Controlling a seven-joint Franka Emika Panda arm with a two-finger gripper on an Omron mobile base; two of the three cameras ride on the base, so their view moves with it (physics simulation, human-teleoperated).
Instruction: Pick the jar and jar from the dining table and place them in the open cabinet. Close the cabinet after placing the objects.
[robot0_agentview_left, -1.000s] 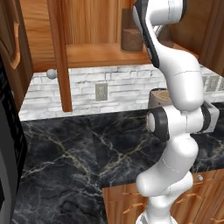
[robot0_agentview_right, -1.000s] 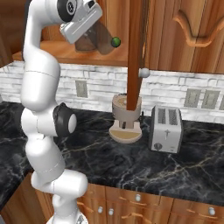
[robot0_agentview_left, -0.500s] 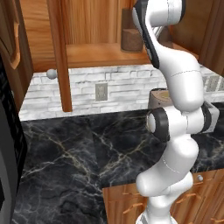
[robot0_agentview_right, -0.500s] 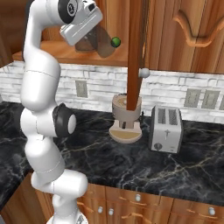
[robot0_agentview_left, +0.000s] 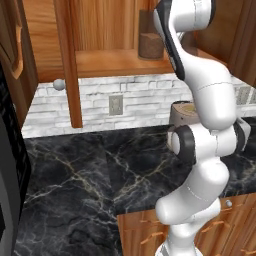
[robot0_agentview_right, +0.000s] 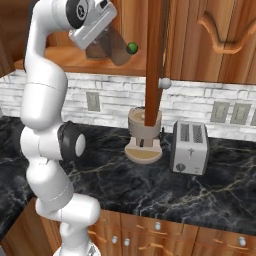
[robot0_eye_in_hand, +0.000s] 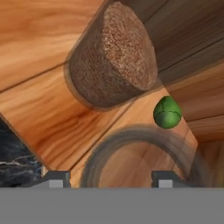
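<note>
The cabinet (robot0_agentview_left: 100, 25) stands open above the worktop (robot0_agentview_left: 75, 175), its door (robot0_agentview_right: 155, 60) swung out edge-on to the right base view with a small round knob (robot0_agentview_right: 165, 83) at its lower end. The arm reaches up and into the cabinet over the plain wooden shelf (robot0_agentview_left: 110, 62). Below, near the brick wall, sits a toaster (robot0_agentview_right: 189, 147).

Both of the task's things are up at the shelf. The first jar (robot0_eye_in_hand: 113, 57), a tall see-through cylinder part filled with grainy brown contents, stands on the shelf near the back. The second jar (robot0_eye_in_hand: 135, 132) shows in the hand view as a round rim right under the gripper (robot0_eye_in_hand: 109, 178), close to the front edge. A small green ball (robot0_eye_in_hand: 167, 112) lies just beside it, between the two jars.

The jaws look released. Their tips stand wide apart at either side of the second jar's rim, and I see no clamping on its wall, though the right tip overlaps the rim in that view.

The jars appear stiff, light and smooth-sided, so likely a bit slippery. They are wide for the jaws, so the hold belongs across the full width at mid-height, centred, to stop tilting. If glass, they would chip when dropped. Lifting straight up and clear would avoid nudging the near jar into its neighbour or the ball. The door should swing easily with a push near the knob.
</note>
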